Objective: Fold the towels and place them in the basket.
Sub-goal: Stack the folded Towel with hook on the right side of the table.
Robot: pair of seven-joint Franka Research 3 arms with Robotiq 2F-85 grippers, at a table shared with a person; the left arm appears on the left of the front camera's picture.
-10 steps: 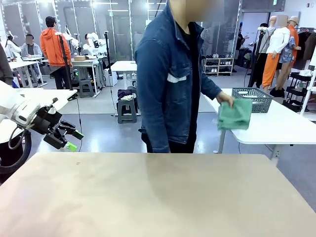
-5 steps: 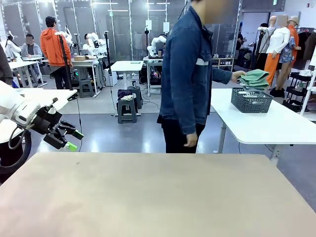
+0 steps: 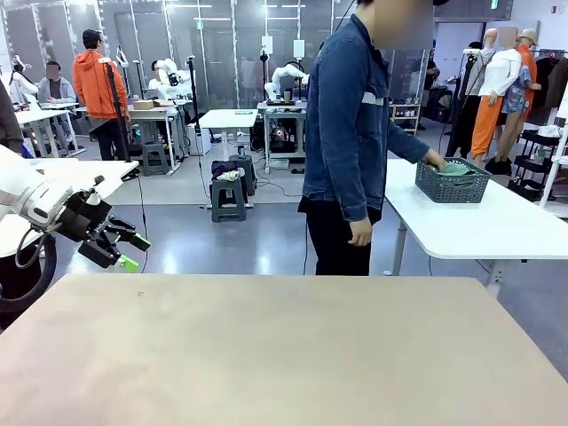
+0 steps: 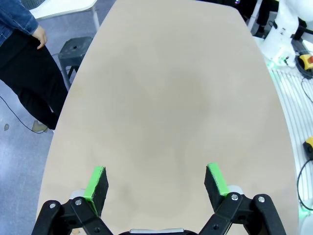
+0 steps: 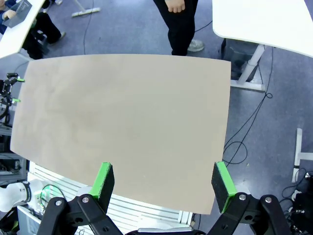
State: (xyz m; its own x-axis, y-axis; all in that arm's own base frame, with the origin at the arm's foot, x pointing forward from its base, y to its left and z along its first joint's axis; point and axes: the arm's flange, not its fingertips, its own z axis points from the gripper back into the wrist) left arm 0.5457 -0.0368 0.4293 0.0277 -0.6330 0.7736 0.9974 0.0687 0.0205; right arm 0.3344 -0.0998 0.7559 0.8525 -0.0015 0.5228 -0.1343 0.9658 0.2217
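Left claw [image 4: 155, 183] wide open, empty, right claw [image 5: 165, 183] likewise

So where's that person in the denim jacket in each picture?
Front view: the person stands right of centre beyond the beige table, reaching into the basket.
Left wrist view: top left corner, sleeve, hand and dark trousers.
Right wrist view: top centre, hand and legs.
Shared landmark: the beige table's far edge, where the person stands.
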